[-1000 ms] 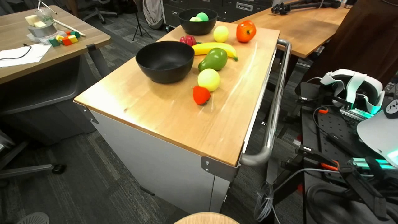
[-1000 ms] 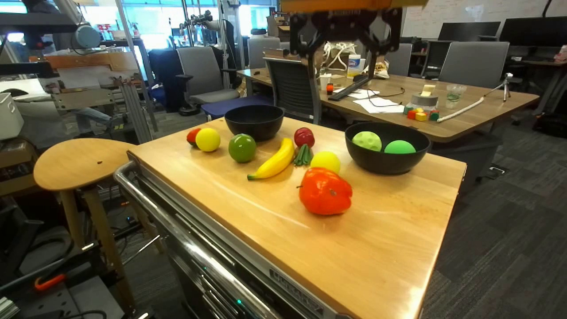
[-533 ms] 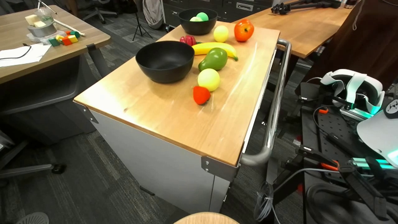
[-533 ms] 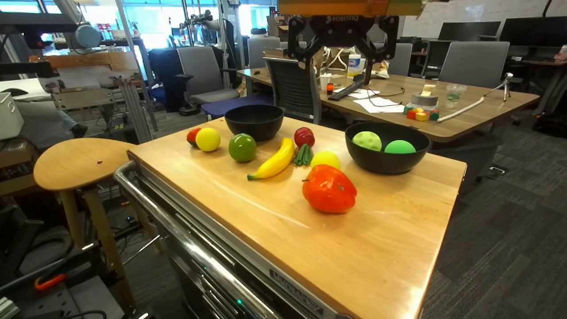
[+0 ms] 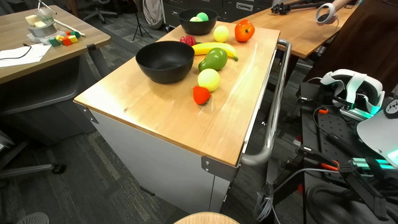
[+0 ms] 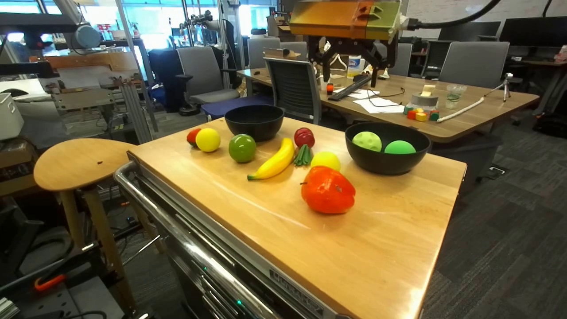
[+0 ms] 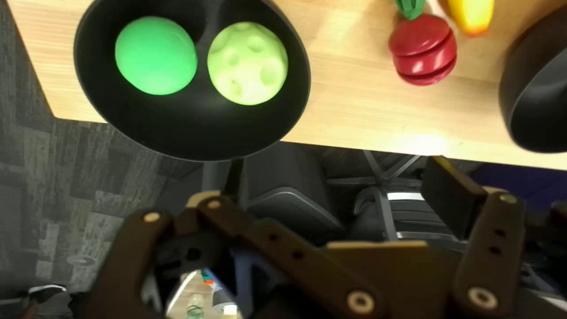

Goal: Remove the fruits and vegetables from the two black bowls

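Note:
Two black bowls stand on the wooden cart top in both exterior views. One bowl (image 6: 385, 165) holds a green ball (image 6: 400, 147) and a pale green dimpled ball (image 6: 366, 141). The other bowl (image 5: 164, 76) looks empty. Loose on the top are an orange-red pepper (image 6: 328, 190), two yellow balls (image 6: 325, 160) (image 6: 207, 139), a banana (image 6: 274, 161), a red radish (image 6: 304, 137), a green avocado (image 5: 214, 59) and a strawberry (image 5: 201, 95). My gripper (image 6: 351, 79) is open and empty, high above the top. In the wrist view its fingers (image 7: 334, 177) are spread below the filled bowl (image 7: 190, 128).
A metal handle rail (image 5: 276, 102) runs along one cart edge. A wooden table (image 6: 478, 106) with blocks and tape stands beyond the cart. A round stool (image 6: 84, 161) is beside it. A person's hand holds a white controller (image 5: 326, 14).
My gripper has come lower in an exterior view, looks smaller and is turned somewhat. The orange-red pepper has rocked slightly. A hand with a controller has appeared. The balls remain in the bowl.

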Available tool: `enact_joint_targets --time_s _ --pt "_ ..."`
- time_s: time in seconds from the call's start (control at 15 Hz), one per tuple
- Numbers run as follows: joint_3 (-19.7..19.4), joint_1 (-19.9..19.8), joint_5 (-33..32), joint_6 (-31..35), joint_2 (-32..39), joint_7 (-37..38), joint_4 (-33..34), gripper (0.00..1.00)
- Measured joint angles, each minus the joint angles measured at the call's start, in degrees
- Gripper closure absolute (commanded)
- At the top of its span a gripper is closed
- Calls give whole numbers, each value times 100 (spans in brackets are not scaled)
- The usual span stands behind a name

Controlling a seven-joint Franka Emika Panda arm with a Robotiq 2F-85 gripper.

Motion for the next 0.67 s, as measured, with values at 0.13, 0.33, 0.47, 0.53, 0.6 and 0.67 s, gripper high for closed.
enact_joint_targets --time_s 0.13,0.33,0.47,0.53,0.6,0.67 --pt "29 -5 -37 109 453 559 401 38" --pt "50 -53 -199 246 1054 1248 858 57" --pt "67 -104 -397 303 1366 1636 1089 43" --pt "74 -130 -499 306 1496 1815 1197 38" --pt "80 -156 -588 306 1610 1976 1300 31" --pt "90 -182 -662 307 1708 2113 1393 27"
